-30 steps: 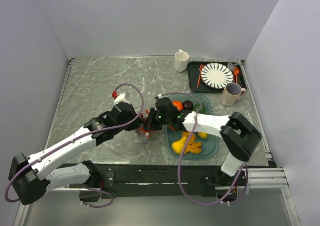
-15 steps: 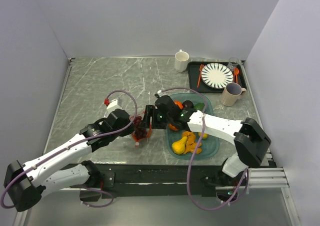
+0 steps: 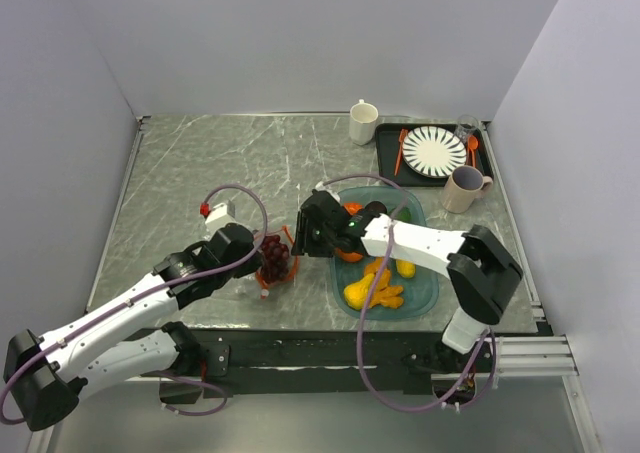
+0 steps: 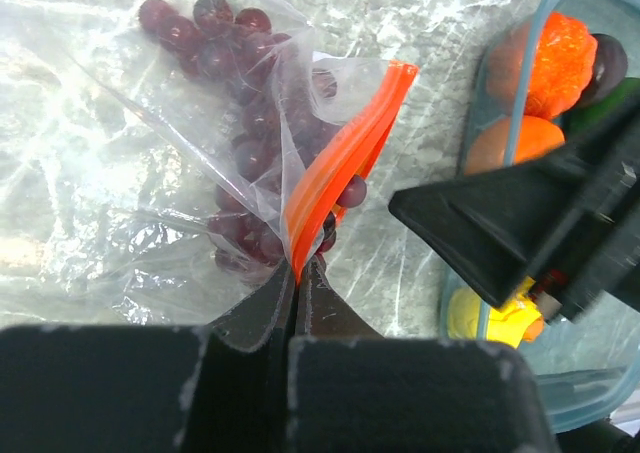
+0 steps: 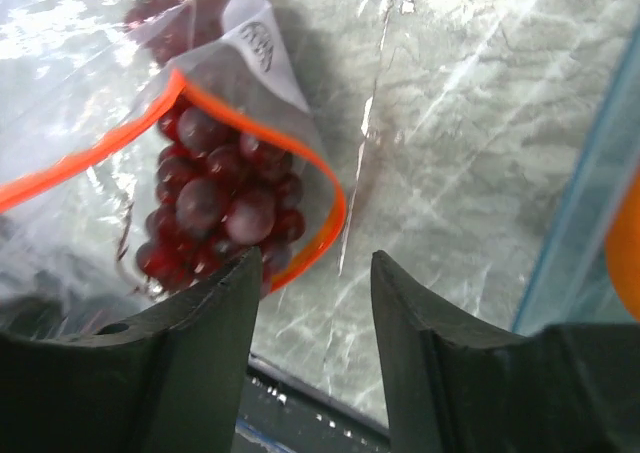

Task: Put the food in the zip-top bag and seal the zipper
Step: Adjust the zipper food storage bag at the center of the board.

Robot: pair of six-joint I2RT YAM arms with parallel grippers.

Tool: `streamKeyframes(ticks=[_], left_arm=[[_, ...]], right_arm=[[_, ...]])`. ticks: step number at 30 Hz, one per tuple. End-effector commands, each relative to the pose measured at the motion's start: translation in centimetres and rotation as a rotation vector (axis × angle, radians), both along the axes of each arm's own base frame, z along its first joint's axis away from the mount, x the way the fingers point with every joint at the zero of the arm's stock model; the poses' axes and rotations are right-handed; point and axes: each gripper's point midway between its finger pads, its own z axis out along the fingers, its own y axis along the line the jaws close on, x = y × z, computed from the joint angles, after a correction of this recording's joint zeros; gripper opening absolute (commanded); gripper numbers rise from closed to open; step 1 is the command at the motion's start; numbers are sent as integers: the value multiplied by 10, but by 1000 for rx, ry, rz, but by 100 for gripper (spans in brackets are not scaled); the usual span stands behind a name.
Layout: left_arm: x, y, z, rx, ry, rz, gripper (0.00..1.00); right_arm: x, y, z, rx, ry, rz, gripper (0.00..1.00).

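Note:
The clear zip-top bag (image 3: pixel 272 260) lies near the table's front with the purple grape bunch (image 4: pixel 240 123) inside it; the grapes also show in the right wrist view (image 5: pixel 215 198). My left gripper (image 4: pixel 296 265) is shut on the bag's orange-red zipper strip (image 4: pixel 340 163) at its near end. The strip curves round the open mouth in the right wrist view (image 5: pixel 325 223). My right gripper (image 5: pixel 315 268) is open and empty, just right of the bag's mouth (image 3: pixel 303 235). Orange rounds (image 3: pixel 350 253), a dark plum (image 3: pixel 375 210), green fruit (image 3: pixel 397 216) and yellow pieces (image 3: pixel 372 288) lie in the teal tray (image 3: pixel 428 291).
At the back right a black tray (image 3: pixel 388 163) holds a striped plate (image 3: pixel 434 151), an orange fork (image 3: pixel 400 149) and spoon (image 3: pixel 472 148). A white mug (image 3: pixel 363 122) and a beige mug (image 3: pixel 463 188) stand near it. The table's front edge (image 3: pixel 300 325) is close to the bag.
My left gripper has drawn the bag with the grapes leftward and toward the front. My right gripper has let go at the bag's mouth and stands open beside it.

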Motion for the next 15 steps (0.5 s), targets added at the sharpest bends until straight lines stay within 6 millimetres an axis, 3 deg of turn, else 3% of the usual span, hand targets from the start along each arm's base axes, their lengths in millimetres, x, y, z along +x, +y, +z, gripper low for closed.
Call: streamKeyframes(ticks=[1, 15], left_arm=[[1, 9, 3, 16, -16, 33, 1], [3, 6, 6, 9, -22, 21, 1]], right_arm=[[12, 9, 4, -9, -21, -4, 53], [11, 24, -35, -25, 39, 26, 50]])
